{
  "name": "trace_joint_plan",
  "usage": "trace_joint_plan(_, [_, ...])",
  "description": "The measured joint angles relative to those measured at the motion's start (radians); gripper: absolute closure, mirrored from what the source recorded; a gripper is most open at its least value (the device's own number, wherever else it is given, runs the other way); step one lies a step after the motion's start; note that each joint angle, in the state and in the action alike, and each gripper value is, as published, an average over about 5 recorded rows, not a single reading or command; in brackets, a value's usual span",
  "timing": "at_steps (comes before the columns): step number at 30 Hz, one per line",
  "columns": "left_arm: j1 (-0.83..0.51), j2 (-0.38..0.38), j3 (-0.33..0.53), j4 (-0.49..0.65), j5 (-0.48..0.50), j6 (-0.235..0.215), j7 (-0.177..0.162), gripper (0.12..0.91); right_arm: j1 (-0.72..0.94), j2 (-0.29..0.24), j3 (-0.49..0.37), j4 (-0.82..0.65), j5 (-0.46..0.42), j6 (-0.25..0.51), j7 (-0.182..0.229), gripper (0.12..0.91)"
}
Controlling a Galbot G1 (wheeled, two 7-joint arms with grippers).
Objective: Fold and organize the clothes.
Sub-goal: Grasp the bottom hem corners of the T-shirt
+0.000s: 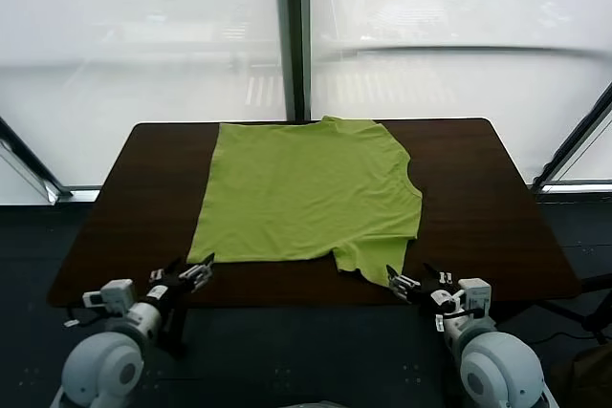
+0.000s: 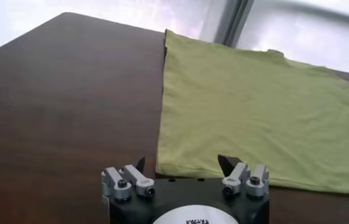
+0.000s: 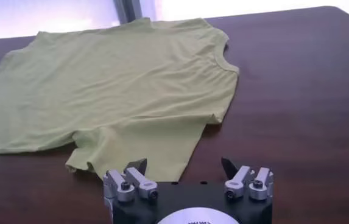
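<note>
One green T-shirt [image 1: 311, 190] on one table [image 1: 478, 207]; left gripper [image 1: 194, 275] and right gripper [image 1: 402, 284] both released.

T-shirt [image 2: 265, 109] — far sleeve at the table's far edge

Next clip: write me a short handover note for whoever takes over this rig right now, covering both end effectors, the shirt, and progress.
Left end effector: open, empty, at the near table edge by the shirt's hem corner.
Right end effector: open, empty, at the near edge beside the near sleeve.
Lime-green short-sleeved cotton T-shirt: spread flat on the dark brown wooden table, neck towards the robot's right.
Done: shirt laid out.
Left: all folds, then tidying.
</note>
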State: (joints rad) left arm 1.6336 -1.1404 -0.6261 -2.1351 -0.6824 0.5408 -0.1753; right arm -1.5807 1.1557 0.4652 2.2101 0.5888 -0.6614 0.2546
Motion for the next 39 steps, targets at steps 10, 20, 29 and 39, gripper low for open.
trace_joint_plan(10, [0.000,-0.008,0.000,0.007,0.010,0.002,0.002,0.141,-0.001,0.007,-0.019,-0.010,-0.008,0.002,0.000,0.544])
trace_joint_plan(20, [0.004,-0.010,0.001,0.005,0.012,0.005,0.003,0.680,-0.016,0.001,-0.016,-0.002,-0.006,0.007,-0.004,0.886])
trace_joint_plan(29, [0.019,-0.016,0.001,-0.006,0.016,0.001,0.003,0.881,-0.055,-0.028,0.032,0.048,0.064,0.027,-0.006,0.886])
trace_joint_plan(39, [0.085,0.008,-0.020,-0.074,0.019,0.010,-0.007,0.881,-0.149,-0.091,0.103,0.166,0.105,-0.017,0.034,0.886])
